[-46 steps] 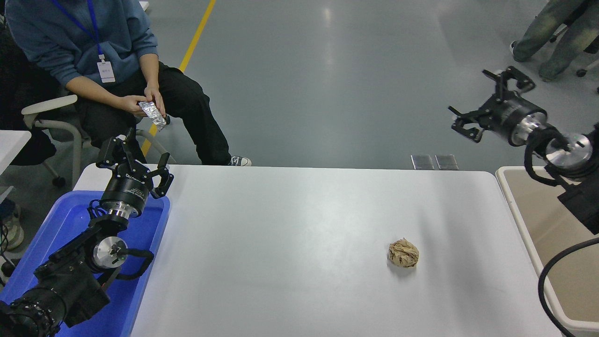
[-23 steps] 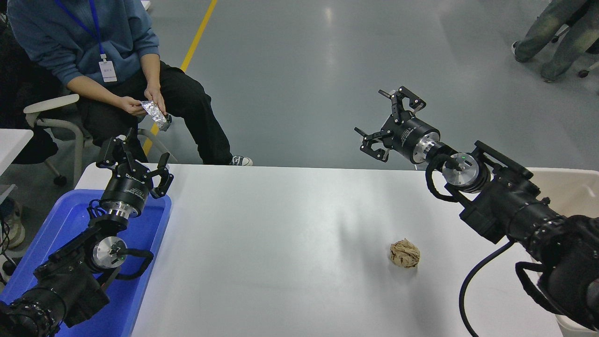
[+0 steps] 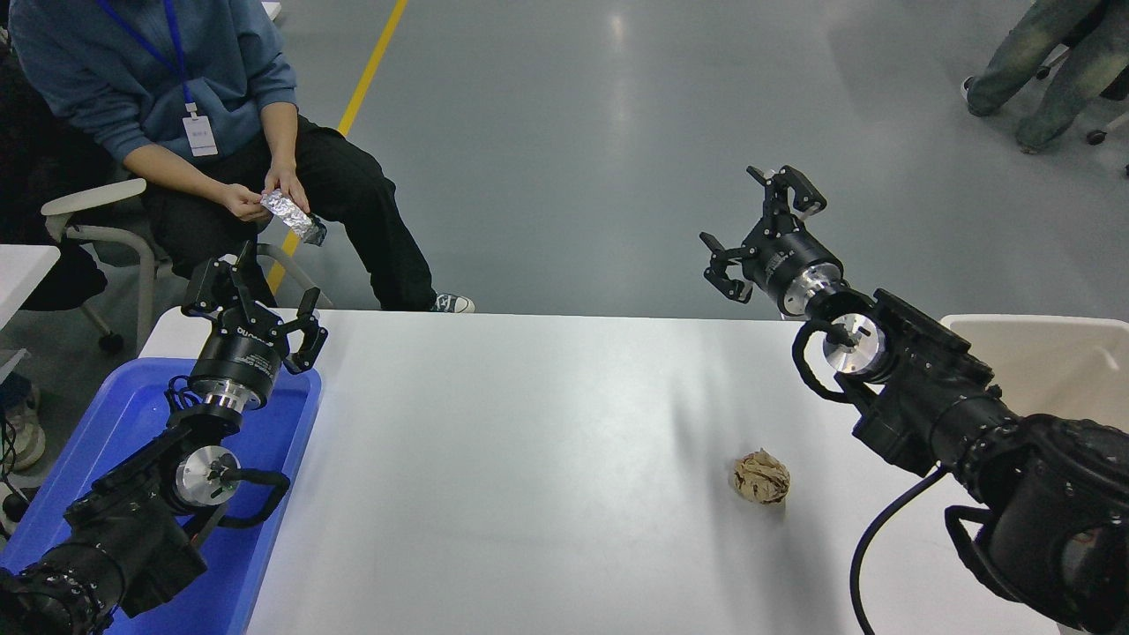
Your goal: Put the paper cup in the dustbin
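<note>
head view: right gripper (image 3: 764, 231) hangs past the counter's (image 3: 529, 423) far edge, fingers spread, holding nothing. dustbin (image 3: 1041, 362) sits at the counter's right end; no paper cup shows. crumpled brown paper ball (image 3: 760, 477) lies near it. left gripper (image 3: 256, 295), fingers spread, is parked above the blue tray (image 3: 132, 414).

A white bench (image 3: 529, 459) fills the lower middle of the view. On its right half lies a brown crumpled paper ball (image 3: 760, 477), alone and well apart from the edges. A flat blue tray (image 3: 141, 414) sits at the bench's left end, overhanging the near left corner. Beyond the far left corner a person (image 3: 176, 97) in a blue top sits on a white chair (image 3: 97, 212), both hands on a silvery, foil-like packet (image 3: 288, 212); what it is cannot be told. A yellow line (image 3: 370, 62) crosses the grey floor, and another person's legs (image 3: 1041, 70) show at top right.
</note>
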